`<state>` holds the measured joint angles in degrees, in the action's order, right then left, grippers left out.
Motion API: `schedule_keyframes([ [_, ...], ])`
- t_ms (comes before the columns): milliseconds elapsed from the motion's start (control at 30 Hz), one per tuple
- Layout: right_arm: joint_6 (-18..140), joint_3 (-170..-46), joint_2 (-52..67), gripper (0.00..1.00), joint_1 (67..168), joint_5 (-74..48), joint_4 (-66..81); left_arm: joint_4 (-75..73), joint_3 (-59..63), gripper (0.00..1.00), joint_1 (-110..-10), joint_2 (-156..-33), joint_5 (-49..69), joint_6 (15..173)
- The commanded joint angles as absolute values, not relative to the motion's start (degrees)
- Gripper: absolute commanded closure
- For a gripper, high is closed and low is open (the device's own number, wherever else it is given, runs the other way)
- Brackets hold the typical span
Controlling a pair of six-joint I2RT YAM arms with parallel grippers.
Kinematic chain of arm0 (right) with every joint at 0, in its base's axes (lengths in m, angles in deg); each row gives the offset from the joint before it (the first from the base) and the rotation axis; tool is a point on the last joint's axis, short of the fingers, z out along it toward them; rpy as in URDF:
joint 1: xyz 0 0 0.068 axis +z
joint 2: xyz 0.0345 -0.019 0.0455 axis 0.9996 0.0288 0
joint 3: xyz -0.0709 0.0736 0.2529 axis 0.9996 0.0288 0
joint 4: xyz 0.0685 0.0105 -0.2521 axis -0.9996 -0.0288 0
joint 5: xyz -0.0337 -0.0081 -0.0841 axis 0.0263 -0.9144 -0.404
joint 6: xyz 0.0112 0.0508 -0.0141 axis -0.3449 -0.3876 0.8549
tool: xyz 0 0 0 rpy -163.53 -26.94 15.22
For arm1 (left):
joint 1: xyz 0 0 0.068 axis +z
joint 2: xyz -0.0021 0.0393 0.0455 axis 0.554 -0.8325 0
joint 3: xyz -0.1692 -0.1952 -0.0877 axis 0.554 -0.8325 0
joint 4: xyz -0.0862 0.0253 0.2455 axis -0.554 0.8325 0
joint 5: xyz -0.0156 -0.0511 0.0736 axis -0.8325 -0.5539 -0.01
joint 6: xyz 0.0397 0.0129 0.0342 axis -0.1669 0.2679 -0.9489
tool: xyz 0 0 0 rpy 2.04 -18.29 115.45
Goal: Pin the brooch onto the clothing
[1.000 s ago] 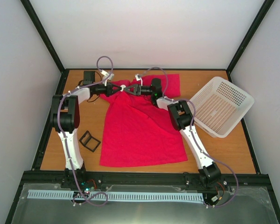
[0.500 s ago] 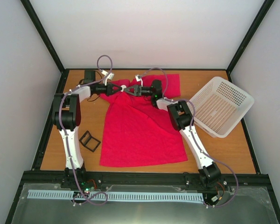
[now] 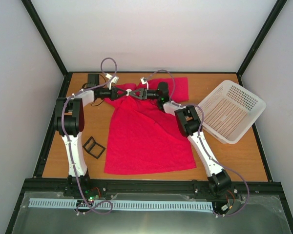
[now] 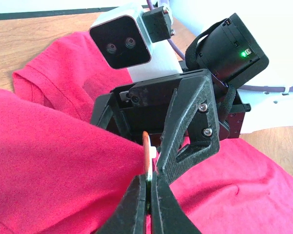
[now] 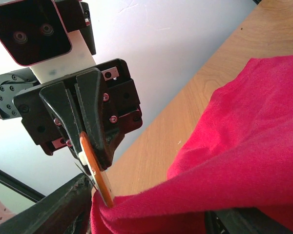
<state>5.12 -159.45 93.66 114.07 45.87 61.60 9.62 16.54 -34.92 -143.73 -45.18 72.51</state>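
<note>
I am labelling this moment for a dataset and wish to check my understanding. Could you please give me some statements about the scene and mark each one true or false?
1. The left gripper is shut on the brooch. True.
2. The red T-shirt lies inside the white basket. False: it lies on the table, to the left of the basket.
3. The small black case lies beside the left arm, off the T-shirt. True.
4. The two grippers are far apart, at opposite ends of the table. False: the right gripper meets the left one tip to tip at the far end of the T-shirt.
</note>
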Motion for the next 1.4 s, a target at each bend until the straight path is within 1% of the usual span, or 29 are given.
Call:
schedule_keyframes([
  [0, 5.93, -161.93, 95.62, 0.4, 114.41, 45.68, 60.26, 7.81, 15.64, 0.99, -34.61, -140.82, -49.88, 71.26],
  [67, 5.76, -162.31, 95.88, 0.42, 114.45, 45.96, 60.16, 7.26, 15.22, 0.99, -34.61, -140.4, -50.39, 71.08],
  [300, 5.43, -162.68, 96.04, 0.41, 114.69, 46.76, 60.4, 6.73, 14.96, 0.99, -34.56, -140.31, -52.97, 70.81],
  [433, 3.84, -162.33, 96.16, 0.37, 114.72, 46.92, 62.79, 7.24, 15.41, 0.99, -34.59, -140.57, -53.76, 70.22],
  [933, 4.75, -164.92, 97.26, 0.4, 114.97, 47.59, 59.61, 6.47, 13.96, 0.99, -34.74, -138.58, -56.96, 68.32],
  [1167, 7.05, -165.48, 97.33, 0.43, 114.98, 47.13, 55.1, 6.5, 12.9, 0.99, -35.18, -137.85, -56.88, 66.38],
  [1233, 8.41, -165.94, 97.32, 0.45, 114.9, 46.73, 52.32, 6.19, 12.22, 0.99, -35.22, -137.25, -56.33, 65.79],
  [1367, 9.34, -166.42, 97.38, 0.45, 114.89, 46.08, 49.62, 6.29, 11.33, 0.99, -35.56, -136.45, -55.29, 64.59],
])
